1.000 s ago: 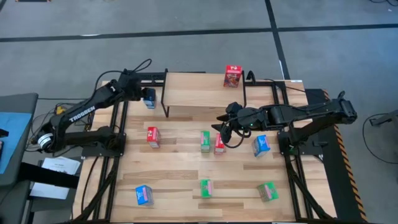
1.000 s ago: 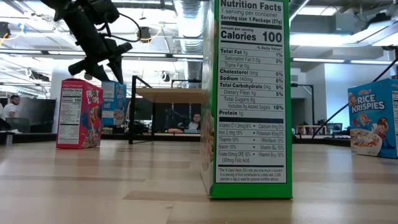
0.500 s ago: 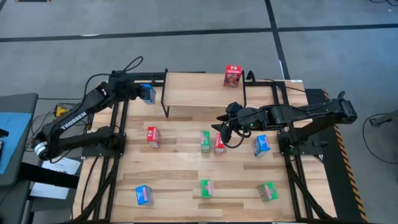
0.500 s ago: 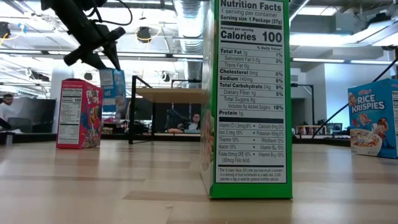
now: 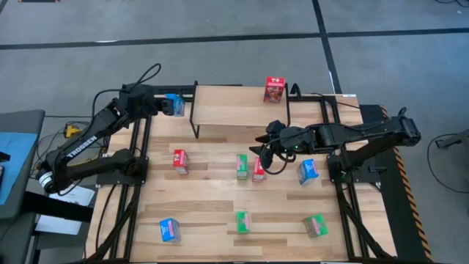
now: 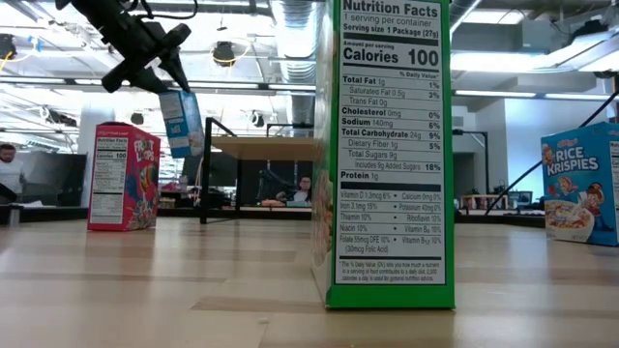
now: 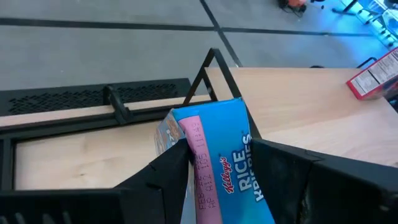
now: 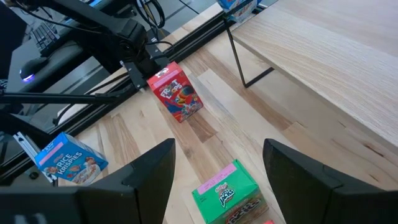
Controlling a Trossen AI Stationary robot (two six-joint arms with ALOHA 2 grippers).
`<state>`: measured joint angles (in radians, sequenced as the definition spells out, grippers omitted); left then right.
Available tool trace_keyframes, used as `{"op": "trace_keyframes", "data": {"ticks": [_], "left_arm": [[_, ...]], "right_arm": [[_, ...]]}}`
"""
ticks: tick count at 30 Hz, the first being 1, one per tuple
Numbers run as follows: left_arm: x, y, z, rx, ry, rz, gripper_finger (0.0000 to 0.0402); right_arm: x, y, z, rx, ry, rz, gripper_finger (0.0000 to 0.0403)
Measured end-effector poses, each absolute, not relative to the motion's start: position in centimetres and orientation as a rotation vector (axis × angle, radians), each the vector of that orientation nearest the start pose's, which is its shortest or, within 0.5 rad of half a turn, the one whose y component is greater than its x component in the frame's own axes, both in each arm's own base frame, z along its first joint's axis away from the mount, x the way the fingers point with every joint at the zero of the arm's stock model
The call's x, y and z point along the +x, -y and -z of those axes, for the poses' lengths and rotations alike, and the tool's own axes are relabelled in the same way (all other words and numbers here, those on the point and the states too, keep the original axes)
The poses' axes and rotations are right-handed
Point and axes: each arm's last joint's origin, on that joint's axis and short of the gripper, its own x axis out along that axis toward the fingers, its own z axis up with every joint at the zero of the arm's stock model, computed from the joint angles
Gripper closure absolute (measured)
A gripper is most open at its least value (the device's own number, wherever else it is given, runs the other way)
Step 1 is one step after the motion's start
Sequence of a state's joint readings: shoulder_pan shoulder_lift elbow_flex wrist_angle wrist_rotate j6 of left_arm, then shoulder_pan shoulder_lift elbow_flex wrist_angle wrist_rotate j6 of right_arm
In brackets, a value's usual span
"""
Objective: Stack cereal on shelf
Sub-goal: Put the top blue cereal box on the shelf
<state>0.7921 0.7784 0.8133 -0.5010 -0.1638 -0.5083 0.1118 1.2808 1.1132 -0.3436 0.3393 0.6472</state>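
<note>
Take the low shelf with the light wooden plank top on thin black legs (image 5: 238, 110) as your landmark. Your left gripper (image 5: 167, 105) hangs in the air just off the shelf's left end, jaws clenched on a small blue rectangular cardboard cereal box (image 5: 174, 105); in the low view that box (image 6: 181, 122) dangles tilted under the gripper (image 6: 164, 75), clear of the surface, and in the left wrist view you see it pinched between the two dark fingers (image 7: 163, 176), its printed blue face (image 7: 221, 158) turned up. One small red cardboard cereal box (image 5: 274, 89) already stands on the shelf top near its right end.

Your right gripper (image 5: 265, 152) hovers in front of the shelf's right half, jaws released and holding nothing, directly above a second red box (image 5: 258, 170) that stands on the wooden surface (image 5: 220, 205). A green box (image 5: 242, 166) stands just beside that red one, a third red box (image 5: 180, 160) stands in front of the shelf's left end, and another blue box (image 5: 308, 171) lies in front of the shelf's right end. Farthest from the shelf, along the near edge of the surface, you have a third blue box (image 5: 169, 230), a green box (image 5: 242, 221) and another green box (image 5: 316, 225)
</note>
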Motion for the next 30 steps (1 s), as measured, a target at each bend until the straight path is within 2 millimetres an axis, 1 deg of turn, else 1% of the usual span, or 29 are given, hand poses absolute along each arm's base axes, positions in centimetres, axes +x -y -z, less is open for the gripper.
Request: {"op": "trace_keyframes", "data": {"ticks": [4, 13, 19, 24, 30], "left_arm": [[10.9, -11.7, -31.9, -0.595, -0.206, -1.036, 0.0249], [10.6, -11.4, -34.9, -0.532, -0.138, -1.009, 0.0249], [10.8, -11.0, -36.2, -0.497, -0.120, -0.956, 0.0249], [11.3, -10.9, -37.2, -0.460, -0.123, -0.924, 0.0249], [12.5, -11.3, -38.4, -0.394, -0.157, -0.884, 0.0249]], "right_arm": [[27.8, -2.2, -32.8, 0.516, -0.407, 0.374, 0.0137], [27.8, -2.2, -32.8, 0.516, -0.407, 0.374, 0.0137], [27.8, -2.2, -32.8, 0.516, -0.407, 0.374, 0.0137], [27.8, -2.1, -32.8, 0.516, -0.407, 0.374, 0.0137], [27.8, -2.1, -32.8, 0.516, -0.407, 0.375, 0.0137]]}}
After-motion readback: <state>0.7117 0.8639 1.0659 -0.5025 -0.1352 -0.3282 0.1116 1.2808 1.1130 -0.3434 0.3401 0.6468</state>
